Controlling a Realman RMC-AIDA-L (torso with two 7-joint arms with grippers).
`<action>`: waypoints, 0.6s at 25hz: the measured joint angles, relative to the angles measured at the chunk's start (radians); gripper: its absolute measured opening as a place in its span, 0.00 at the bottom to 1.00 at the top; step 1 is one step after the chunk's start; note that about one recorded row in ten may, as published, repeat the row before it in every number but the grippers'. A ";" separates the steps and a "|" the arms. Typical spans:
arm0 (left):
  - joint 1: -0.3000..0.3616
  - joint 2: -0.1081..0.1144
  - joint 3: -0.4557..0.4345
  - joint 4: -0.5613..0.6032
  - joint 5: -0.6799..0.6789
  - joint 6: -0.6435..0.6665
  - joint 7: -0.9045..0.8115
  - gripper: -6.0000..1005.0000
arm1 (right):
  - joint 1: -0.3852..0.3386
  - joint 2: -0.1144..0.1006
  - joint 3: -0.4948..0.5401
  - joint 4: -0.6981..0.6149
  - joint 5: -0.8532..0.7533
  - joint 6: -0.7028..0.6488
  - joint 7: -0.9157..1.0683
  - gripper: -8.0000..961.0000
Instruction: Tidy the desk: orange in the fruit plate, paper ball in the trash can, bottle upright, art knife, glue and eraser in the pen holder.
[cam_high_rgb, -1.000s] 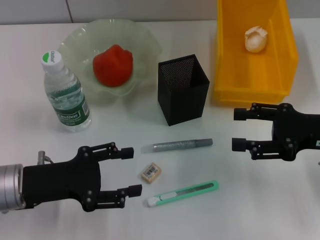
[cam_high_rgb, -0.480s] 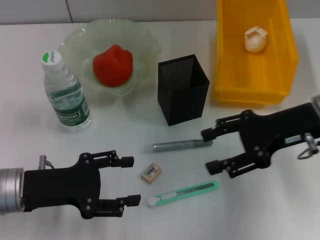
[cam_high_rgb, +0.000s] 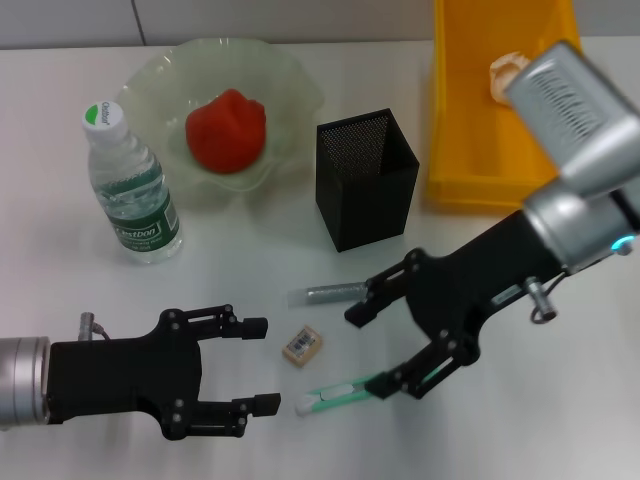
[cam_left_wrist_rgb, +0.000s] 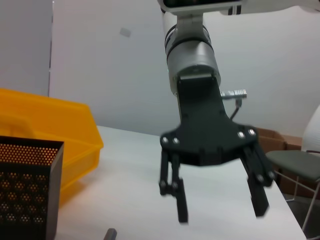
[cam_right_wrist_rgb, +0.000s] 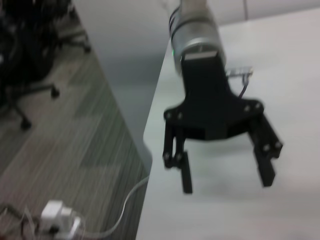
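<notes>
one gripper, right gripper (cam_high_rgb: 371, 348), moved over art knife (cam_high_rgb: 340, 393).

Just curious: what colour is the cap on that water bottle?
The water bottle cap is white with a green centre, clearest in the head view.

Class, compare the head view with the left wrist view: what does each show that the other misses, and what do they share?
Only the head view shows the bottle, the orange in the fruit plate, the eraser, the art knife and the left pincer. Only the left wrist view shows a chair. Both show the right pincer, open, the pen holder and the yellow bin.
</notes>
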 joint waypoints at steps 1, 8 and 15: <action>0.002 0.000 -0.002 0.000 0.001 -0.001 0.000 0.78 | 0.008 0.002 -0.031 0.000 0.000 0.014 0.001 0.80; 0.009 0.005 -0.009 0.000 0.003 -0.004 0.000 0.78 | 0.048 0.009 -0.220 -0.001 0.010 0.116 0.009 0.80; 0.021 0.009 -0.009 -0.001 0.001 -0.004 -0.003 0.78 | 0.067 0.012 -0.337 -0.006 0.049 0.167 0.010 0.80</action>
